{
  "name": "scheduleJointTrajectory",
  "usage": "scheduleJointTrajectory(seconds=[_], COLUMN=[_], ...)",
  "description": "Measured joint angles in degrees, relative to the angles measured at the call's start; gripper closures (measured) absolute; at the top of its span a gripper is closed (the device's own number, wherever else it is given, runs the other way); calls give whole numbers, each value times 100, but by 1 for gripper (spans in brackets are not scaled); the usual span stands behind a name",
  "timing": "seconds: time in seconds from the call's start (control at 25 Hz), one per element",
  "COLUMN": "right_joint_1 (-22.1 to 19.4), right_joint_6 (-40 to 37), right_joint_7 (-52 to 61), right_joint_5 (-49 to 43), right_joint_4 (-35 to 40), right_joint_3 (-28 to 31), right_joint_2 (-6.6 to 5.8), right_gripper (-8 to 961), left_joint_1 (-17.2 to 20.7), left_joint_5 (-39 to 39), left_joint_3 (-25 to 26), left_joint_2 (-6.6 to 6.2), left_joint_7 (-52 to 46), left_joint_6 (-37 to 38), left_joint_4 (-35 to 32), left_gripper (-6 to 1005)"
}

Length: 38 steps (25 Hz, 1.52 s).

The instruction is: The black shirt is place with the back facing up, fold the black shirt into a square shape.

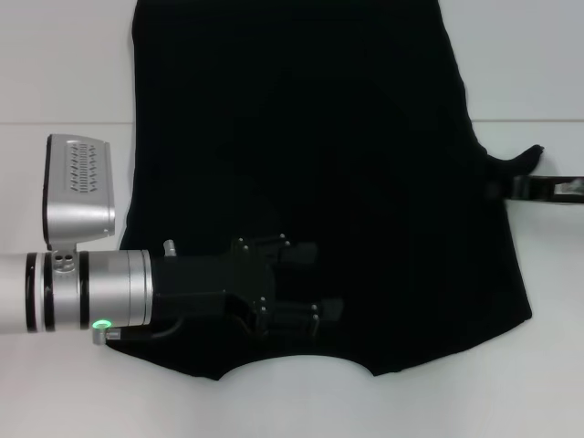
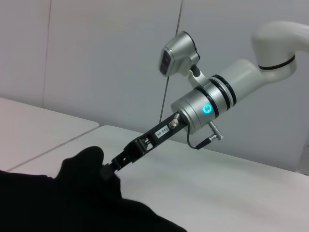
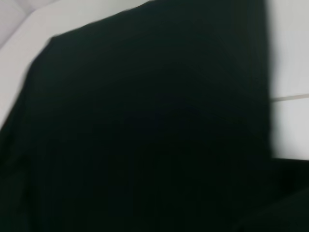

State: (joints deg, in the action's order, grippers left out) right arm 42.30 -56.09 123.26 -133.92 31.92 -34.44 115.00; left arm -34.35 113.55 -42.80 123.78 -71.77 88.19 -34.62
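The black shirt (image 1: 310,137) lies spread flat on the white table, plain side up, its curved neckline at the near edge. My left gripper (image 1: 319,281) reaches in from the left and hovers low over the shirt's near part, fingers apart with nothing between them. At the shirt's right edge my right gripper (image 1: 500,187) is shut on a pinch of cloth that stands up in a small peak. The left wrist view shows the right gripper (image 2: 107,170) with its tip buried in a raised lump of the shirt (image 2: 72,203). Dark cloth of the shirt (image 3: 145,135) fills the right wrist view.
The white table (image 1: 55,55) extends on both sides of the shirt, with a seam line running across it. A pale wall stands behind the right arm (image 2: 217,101) in the left wrist view.
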Motion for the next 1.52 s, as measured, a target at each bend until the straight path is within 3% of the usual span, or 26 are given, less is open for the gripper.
scheduleJointTrajectory(seconds=[0.32,0.88,1.08,1.52], right_joint_1=[438,641,579,328], right_joint_6=[-95,-48,52,515], right_joint_7=[527,1112,1114,1811], right_joint_5=[-34,-73,-62,-71], right_joint_4=[-2,23,70,-86], right_joint_3=[-1134,-1746,-1589,-1406], right_joint_2=[82,52,20,-394], right_gripper=[946,934,793,482], left_joint_1=[-18,-37,-42,-46], left_joint_5=[10,44,49,14], left_joint_3=[1,0,1,0], left_joint_2=[-25,-38,-38,-38], left_joint_7=[-65,-136,-134,-112], left_joint_6=[-22,-172,-181,-180], left_joint_4=[-28,-63,-56,-38], left_gripper=[126,126,127,127])
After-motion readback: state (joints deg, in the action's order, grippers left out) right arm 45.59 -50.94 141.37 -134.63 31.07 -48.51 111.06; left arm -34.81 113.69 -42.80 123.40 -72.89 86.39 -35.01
